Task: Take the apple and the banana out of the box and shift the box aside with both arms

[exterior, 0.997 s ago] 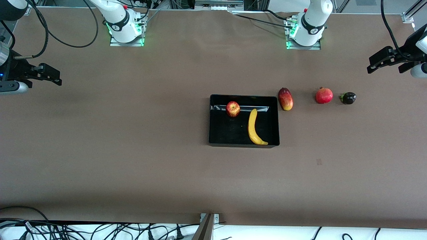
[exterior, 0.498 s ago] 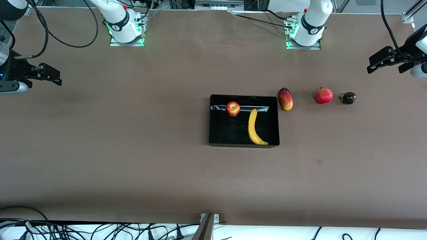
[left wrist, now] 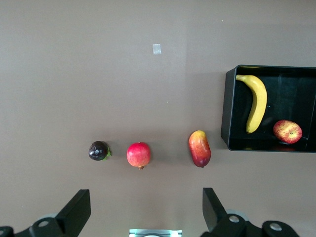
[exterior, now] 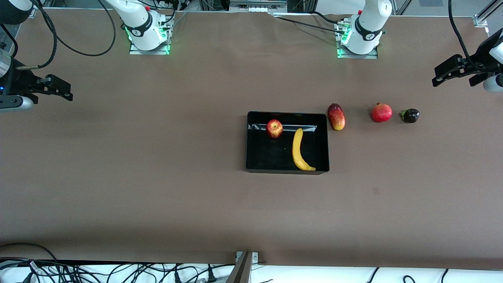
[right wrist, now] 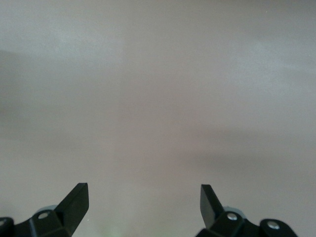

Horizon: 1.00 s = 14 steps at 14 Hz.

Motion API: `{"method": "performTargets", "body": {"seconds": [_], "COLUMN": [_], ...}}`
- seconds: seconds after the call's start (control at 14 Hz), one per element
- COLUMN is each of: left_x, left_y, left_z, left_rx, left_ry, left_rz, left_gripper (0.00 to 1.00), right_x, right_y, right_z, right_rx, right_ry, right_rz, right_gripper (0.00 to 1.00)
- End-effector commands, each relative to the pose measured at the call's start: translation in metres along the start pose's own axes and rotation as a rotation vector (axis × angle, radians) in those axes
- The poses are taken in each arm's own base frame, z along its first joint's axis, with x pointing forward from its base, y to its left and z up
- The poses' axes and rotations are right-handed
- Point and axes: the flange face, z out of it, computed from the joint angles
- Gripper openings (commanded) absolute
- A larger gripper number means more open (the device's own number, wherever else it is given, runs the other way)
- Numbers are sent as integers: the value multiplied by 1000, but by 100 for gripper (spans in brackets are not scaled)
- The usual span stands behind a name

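Note:
The black box (exterior: 251,141) stands in the middle of the brown table. In it lie the red-and-yellow apple (exterior: 274,128) and the yellow banana (exterior: 299,151). The left wrist view also shows the box (left wrist: 228,108), the banana (left wrist: 256,101) and the apple (left wrist: 288,131). My left gripper (exterior: 444,74) is open and empty, raised over the left arm's end of the table; its fingertips (left wrist: 79,210) frame bare table. My right gripper (exterior: 59,88) is open and empty, raised over the right arm's end, and its view (right wrist: 144,197) shows only bare table.
A red-yellow mango (exterior: 336,116) lies just beside the box toward the left arm's end. A red pomegranate (exterior: 381,112) and a small dark fruit (exterior: 410,115) lie farther that way in a row. A small tape mark (exterior: 375,191) is nearer the front camera.

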Motion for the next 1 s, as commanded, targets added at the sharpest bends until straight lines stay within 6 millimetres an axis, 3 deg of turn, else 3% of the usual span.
{"method": "performTargets", "body": {"seconds": [0.0, 0.28, 0.43, 0.64, 0.93], "left_x": [-4, 23, 40, 69, 91], "left_y": [17, 54, 88, 140, 202], "left_z": [5, 39, 61, 112, 197], "left_rx": [-21, -19, -33, -40, 18], "left_ry": [-13, -30, -23, -11, -28], "left_rz": [4, -51, -142, -320, -364], "left_gripper": [100, 100, 100, 100, 100], "right_x": [2, 2, 2, 2, 2], "right_y": [3, 3, 3, 3, 3], "right_z": [-5, -4, -5, -4, -5], "right_rx": [14, 14, 14, 14, 14], "right_ry": [7, 6, 9, 6, 7], "right_rz": [-4, -4, -4, -4, -6], "right_gripper": [100, 100, 100, 100, 100]}}
